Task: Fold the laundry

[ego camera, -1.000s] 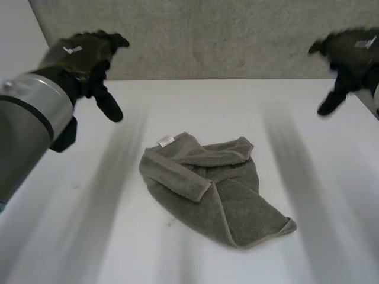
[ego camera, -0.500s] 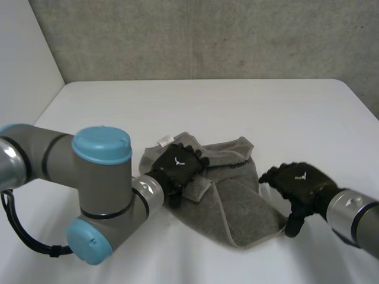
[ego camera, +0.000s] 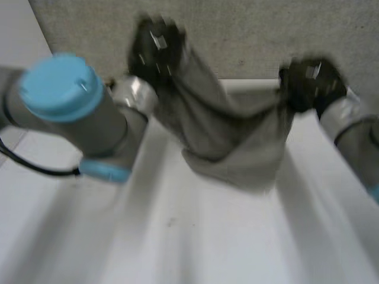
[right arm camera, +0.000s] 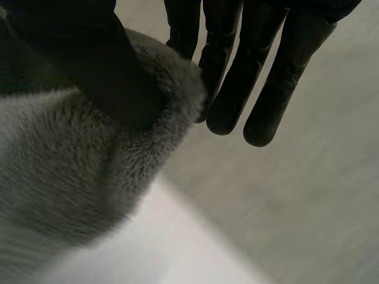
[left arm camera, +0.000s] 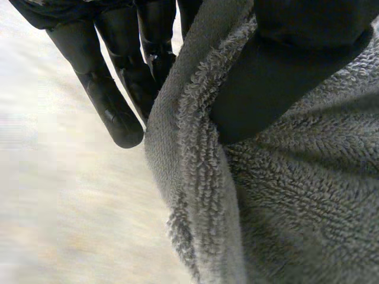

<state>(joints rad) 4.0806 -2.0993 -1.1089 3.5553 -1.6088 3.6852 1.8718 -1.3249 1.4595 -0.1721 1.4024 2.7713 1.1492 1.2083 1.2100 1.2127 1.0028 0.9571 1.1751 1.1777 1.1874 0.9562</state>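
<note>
A grey towel [ego camera: 228, 139] hangs in the air above the white table [ego camera: 177, 236], stretched between my two hands and sagging in the middle. My left hand [ego camera: 155, 50] is raised high and pinches one upper end of the towel [left arm camera: 284, 195] between its thumb [left arm camera: 278, 77] and fingers [left arm camera: 112, 100]. At the other upper end my right hand [ego camera: 309, 83] holds the towel [right arm camera: 71, 165] pressed between its thumb [right arm camera: 89, 65] and straight fingers [right arm camera: 249, 77].
My left arm, with its light-blue cap [ego camera: 58, 87], crosses the near left of the table. A grey wall [ego camera: 237, 35] stands behind the table's far edge.
Both hands came down onto the crumpled towel, closed on it and lifted it off the table. It now hangs between them.
</note>
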